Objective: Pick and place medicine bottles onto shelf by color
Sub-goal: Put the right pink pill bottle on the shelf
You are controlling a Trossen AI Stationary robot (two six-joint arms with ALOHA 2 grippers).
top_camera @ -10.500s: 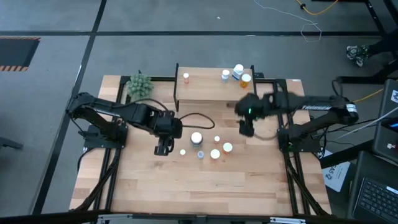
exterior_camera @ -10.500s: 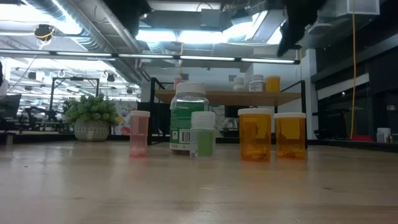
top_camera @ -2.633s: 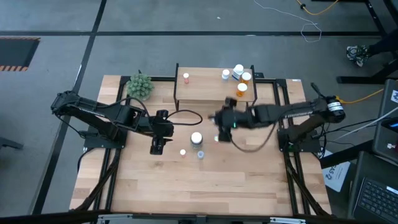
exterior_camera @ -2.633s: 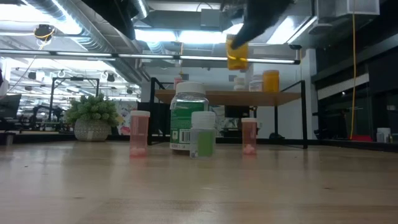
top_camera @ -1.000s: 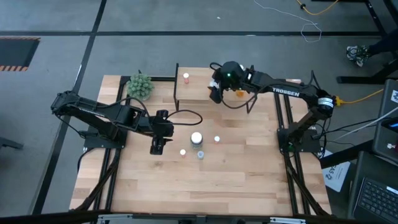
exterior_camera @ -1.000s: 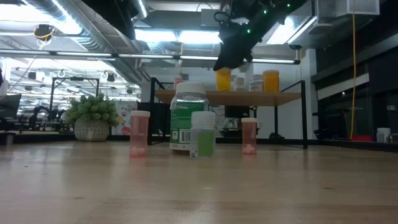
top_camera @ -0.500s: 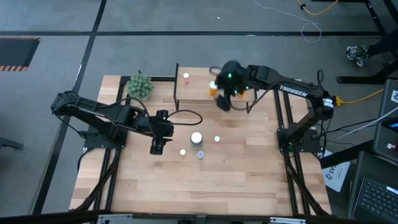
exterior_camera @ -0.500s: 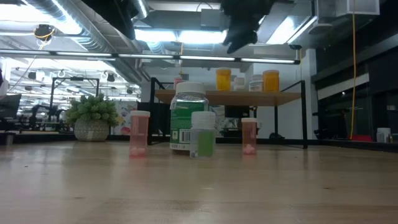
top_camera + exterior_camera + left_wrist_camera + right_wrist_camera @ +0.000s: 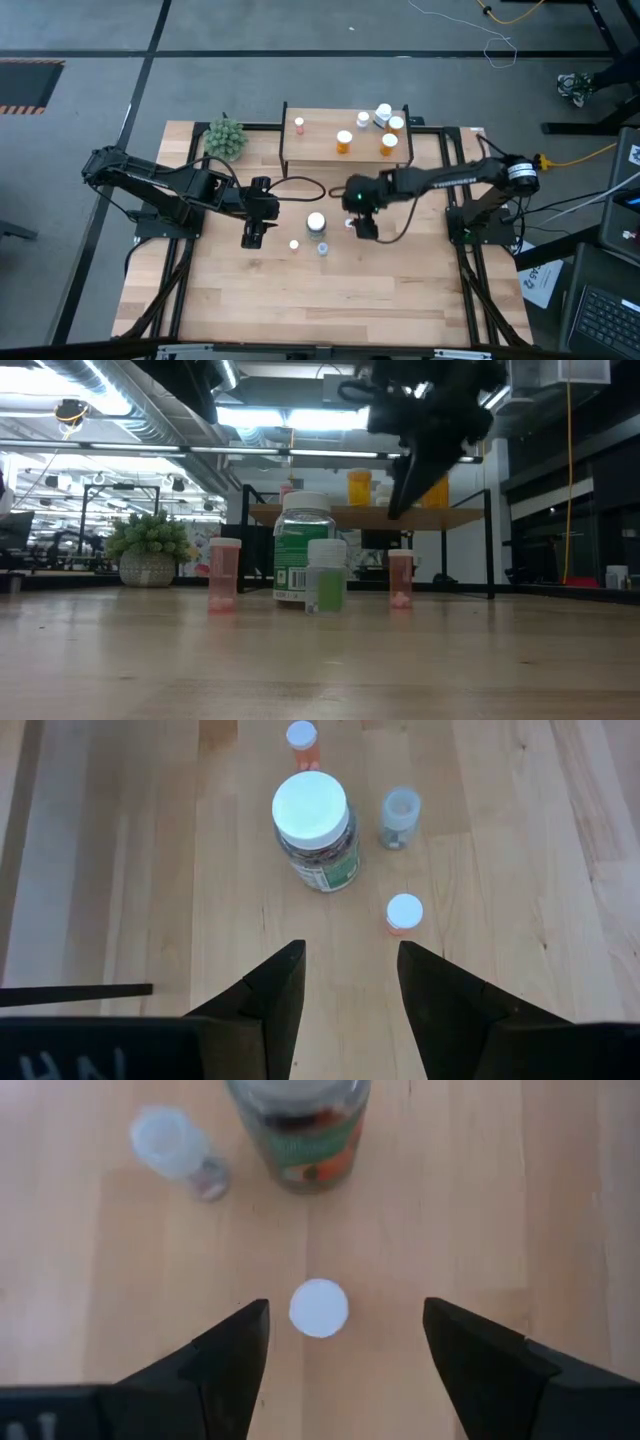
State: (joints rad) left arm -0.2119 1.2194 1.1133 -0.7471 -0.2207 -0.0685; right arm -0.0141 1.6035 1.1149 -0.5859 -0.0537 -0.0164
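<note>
The shelf [image 9: 320, 143] stands at the table's far side and carries a pink bottle [image 9: 299, 125], orange bottles [image 9: 344, 141] and white ones [image 9: 363, 120]. On the table stand the large green bottle [image 9: 316, 222], a small green bottle [image 9: 322, 248] and two pink bottles [image 9: 294, 244]. My right gripper [image 9: 345, 1335] hangs open above the right pink bottle [image 9: 319, 1308], whose white cap shows between the fingers without touching them. My left gripper [image 9: 350, 970] waits open, left of the large green bottle [image 9: 315, 830].
A green plant ball [image 9: 224, 137] sits at the table's far left corner beside the shelf. The shelf's black legs [image 9: 490, 555] stand behind the table bottles. Bare wood [image 9: 330, 300] stretches toward the near edge.
My right gripper has left the orange bottle standing on the shelf, risen from it, and swung toward the table's near edge and down, ending above the right pink bottle. The orange bottle stays upright on the shelf.
</note>
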